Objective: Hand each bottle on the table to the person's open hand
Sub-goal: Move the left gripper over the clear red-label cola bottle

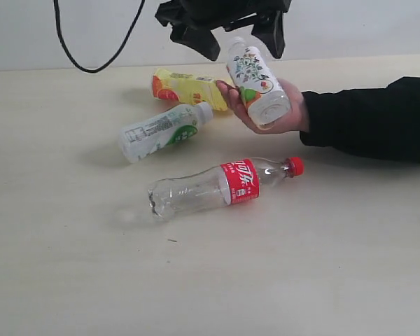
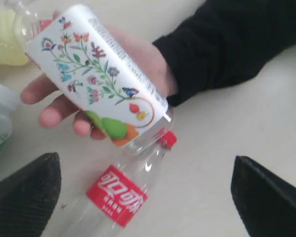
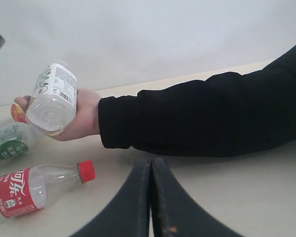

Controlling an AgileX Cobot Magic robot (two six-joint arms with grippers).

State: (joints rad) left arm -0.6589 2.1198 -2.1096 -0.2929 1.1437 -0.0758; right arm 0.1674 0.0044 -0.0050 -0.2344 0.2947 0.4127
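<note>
Left gripper (image 1: 243, 50) is standing wide and empty over flowered bottle (image 1: 255, 80), which is lying in hand (image 1: 290, 112): one delivered. Yellow bottle (image 1: 185, 87), green-label bottle (image 1: 157, 131) and red-label bottle (image 1: 224, 185) are waiting mid-table (image 1: 301, 266). Right gripper (image 3: 151, 197) is sitting closed.

A black-sleeved person's hand (image 1: 285, 112) is holding a tilted floral-label bottle (image 1: 257, 84). The left gripper (image 1: 243, 47) is hanging above its cap end, fingers (image 1: 204, 40) spread wide. A yellow bottle (image 1: 185, 89), a white-green bottle (image 1: 161, 131) and a clear red-label bottle (image 1: 224, 185) are lying on the worktop (image 1: 301, 266).
</note>
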